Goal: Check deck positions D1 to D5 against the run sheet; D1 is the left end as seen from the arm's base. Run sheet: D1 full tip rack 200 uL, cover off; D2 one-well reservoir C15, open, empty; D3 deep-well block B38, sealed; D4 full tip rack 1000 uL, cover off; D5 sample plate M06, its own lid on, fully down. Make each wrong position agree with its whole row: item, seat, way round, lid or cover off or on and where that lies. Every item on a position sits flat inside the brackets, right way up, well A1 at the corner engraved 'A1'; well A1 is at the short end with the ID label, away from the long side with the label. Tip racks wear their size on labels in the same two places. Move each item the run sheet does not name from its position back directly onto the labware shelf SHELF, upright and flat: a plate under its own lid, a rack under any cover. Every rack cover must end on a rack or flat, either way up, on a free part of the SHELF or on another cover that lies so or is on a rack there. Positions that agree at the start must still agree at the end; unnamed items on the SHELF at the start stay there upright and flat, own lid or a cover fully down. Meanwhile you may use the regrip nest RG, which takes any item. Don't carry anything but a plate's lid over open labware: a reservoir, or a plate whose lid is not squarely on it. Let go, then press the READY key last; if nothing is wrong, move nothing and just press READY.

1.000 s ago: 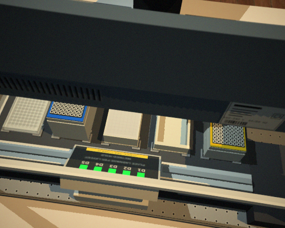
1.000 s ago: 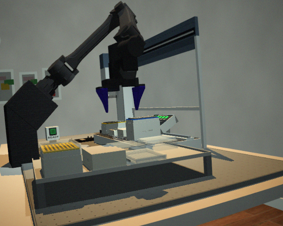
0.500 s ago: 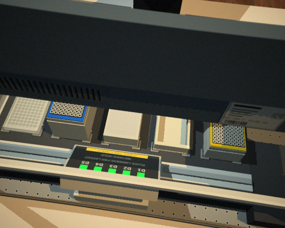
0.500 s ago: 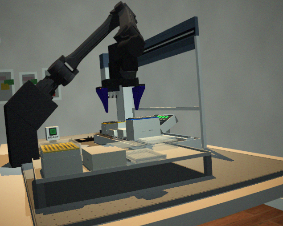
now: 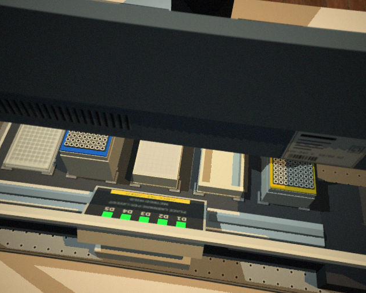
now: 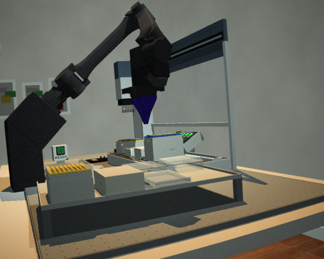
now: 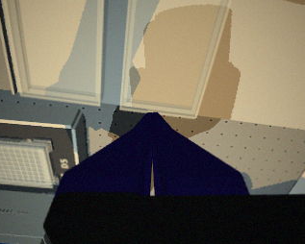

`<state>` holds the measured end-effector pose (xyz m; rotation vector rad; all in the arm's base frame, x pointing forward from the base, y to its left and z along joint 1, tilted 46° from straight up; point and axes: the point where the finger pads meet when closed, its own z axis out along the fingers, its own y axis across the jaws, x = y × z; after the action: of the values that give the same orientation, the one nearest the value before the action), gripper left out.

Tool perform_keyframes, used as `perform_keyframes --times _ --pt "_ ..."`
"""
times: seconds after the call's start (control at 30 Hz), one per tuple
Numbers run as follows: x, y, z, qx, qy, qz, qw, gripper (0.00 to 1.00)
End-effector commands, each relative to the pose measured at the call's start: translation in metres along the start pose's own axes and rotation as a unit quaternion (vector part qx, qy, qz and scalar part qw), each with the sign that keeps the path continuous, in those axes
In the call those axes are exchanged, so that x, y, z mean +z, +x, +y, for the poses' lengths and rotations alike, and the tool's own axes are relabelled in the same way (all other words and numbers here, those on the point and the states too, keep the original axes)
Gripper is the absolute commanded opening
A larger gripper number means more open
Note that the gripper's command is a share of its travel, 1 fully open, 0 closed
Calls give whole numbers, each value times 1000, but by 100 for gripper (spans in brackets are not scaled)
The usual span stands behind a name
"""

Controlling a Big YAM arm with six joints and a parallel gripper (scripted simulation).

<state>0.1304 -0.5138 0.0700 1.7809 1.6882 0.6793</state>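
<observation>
My gripper (image 6: 146,121) is shut on nothing and hangs high above the deck's D5 end; in the wrist view its blue fingers (image 7: 152,120) meet at a point. In the top view the deck row runs from D5 at the left to D1 at the right. There stand a clear lidded plate (image 5: 31,147), a blue-topped tip rack (image 5: 87,154) with no cover, a sealed deep-well block (image 5: 158,162), an open pale reservoir (image 5: 221,171) and a yellow-topped tip rack (image 5: 291,177) with no cover. The wrist view shows the D5 plate (image 7: 18,160) at the lower left.
The READY key (image 6: 59,151) stands by the arm's base. The shelf holds a yellow-topped rack (image 6: 68,181), a pale block (image 6: 119,178) and flat clear pieces (image 6: 166,176); two of these (image 7: 57,48) (image 7: 174,53) lie below the fingers. The gantry beam (image 5: 176,78) hides the back of the deck. The status panel (image 5: 143,206) shows green lights.
</observation>
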Motion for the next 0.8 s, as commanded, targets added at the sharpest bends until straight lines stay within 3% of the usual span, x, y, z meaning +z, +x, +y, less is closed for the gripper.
perform_keyframes --times 0.0,0.17,0.53,0.77 --pt "3 -4 6 -45 0 6 999 0" --pt "-8 -8 4 -93 0 -6 996 0" --pt "-8 -8 4 -182 0 -6 983 0" --pt "-8 -8 4 -250 1 -6 968 0"
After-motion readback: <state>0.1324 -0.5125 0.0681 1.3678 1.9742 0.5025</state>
